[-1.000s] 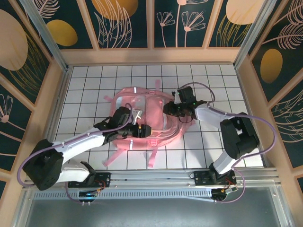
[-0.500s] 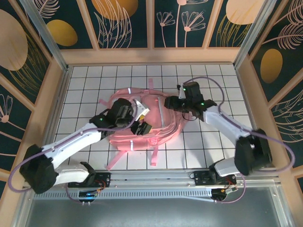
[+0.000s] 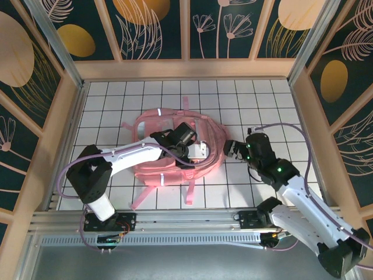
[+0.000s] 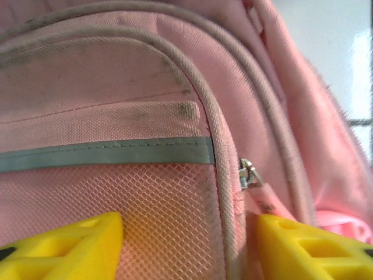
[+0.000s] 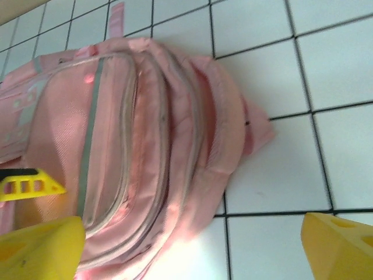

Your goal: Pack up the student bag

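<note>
The large soft pink fabric backpack [image 3: 152, 125] lay flat in the middle of the white tiled table [image 3: 262, 99]. It looked limp and probably light, so its small metal zipper pull [image 4: 249, 174] seemed the best place to hold it. The left gripper [image 4: 189, 224] was spread around this pull. The right gripper [image 5: 192, 224], just right of the bag, was open wide and empty.
</note>
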